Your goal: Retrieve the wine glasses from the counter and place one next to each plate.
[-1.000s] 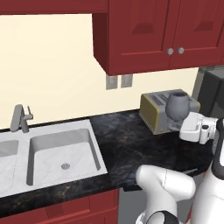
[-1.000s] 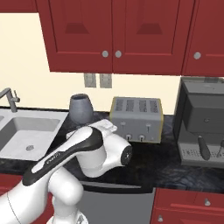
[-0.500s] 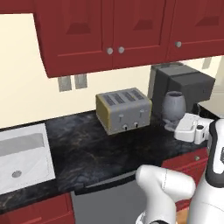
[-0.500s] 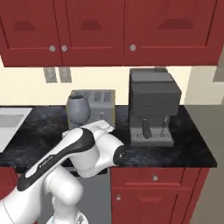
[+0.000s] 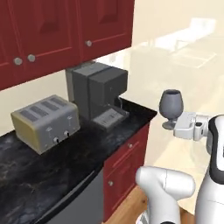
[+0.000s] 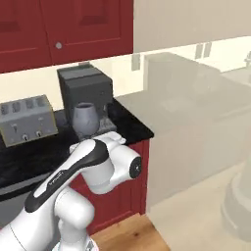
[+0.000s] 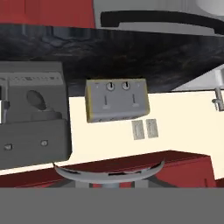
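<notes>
Toaster (image 5: 45, 122) left of coffee machine (image 5: 97, 94) on counter (image 5: 52, 170), wine glass (image 5: 170, 107) right, off counter.

toaster (image 5: 46, 123) — beside coffee machine (image 5: 97, 93)

I saw dark red cupboards (image 5: 65, 30) high up on the wall, with small round silver knobs. The wall (image 5: 39, 89) under them was pale cream. More red cupboards (image 5: 127, 157) sat down low, under the black stone top. A grey toaster (image 5: 46, 122) with four slots stood on that top. Next to it was a dark grey coffee machine (image 5: 97, 94), close to the end of the top. The floor (image 6: 132, 235) near the cupboards was warm brown wood. Past the corner, the rest of the room (image 6: 196, 98) looked pale and washed out. In the view from my hand, two small grey wall plugs (image 7: 145, 129) sat just beside the toaster
</notes>
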